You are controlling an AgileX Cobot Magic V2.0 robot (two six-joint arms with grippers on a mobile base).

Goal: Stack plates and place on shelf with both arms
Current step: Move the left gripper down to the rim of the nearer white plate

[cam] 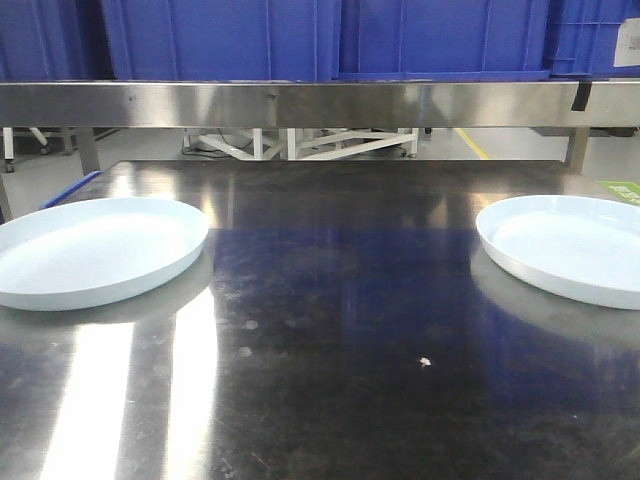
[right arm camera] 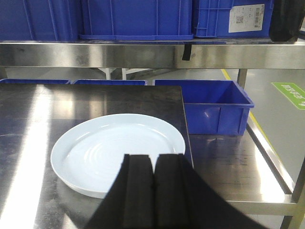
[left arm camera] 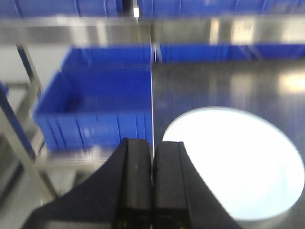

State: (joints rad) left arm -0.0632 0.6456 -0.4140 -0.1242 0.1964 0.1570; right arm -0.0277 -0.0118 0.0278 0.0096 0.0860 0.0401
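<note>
Scene: a steel table [cam: 330, 340] sits under a steel shelf [cam: 320, 105], which is loaded with blue bins [cam: 230, 40].
Left plate [cam: 100, 250]: flat on the table at its left edge, empty.
Right plate [cam: 570, 245]: flat at the right edge, well apart from the left one, with bare steel between them.
Left gripper [left arm camera: 152, 186]: fingers pressed together with nothing between them. It hangs near the table's left edge, and its plate lies ahead and to the right (this view is blurred).
Right gripper [right arm camera: 153, 191]: fingers also closed tight and empty-handed. It is poised above the near rim of its plate, not touching it.
Front view: neither arm shows here.
Done: nothing, judging from how things lie. Neither plate is lifted, stacked or shelved.
Left to do: everything. The fingers must open, one plate must be taken by its rim and set on the other, and the pair must then be raised with both arms.
Likely snag: the shelf already looks crowded with bins, so a free spot is not evident.
</note>
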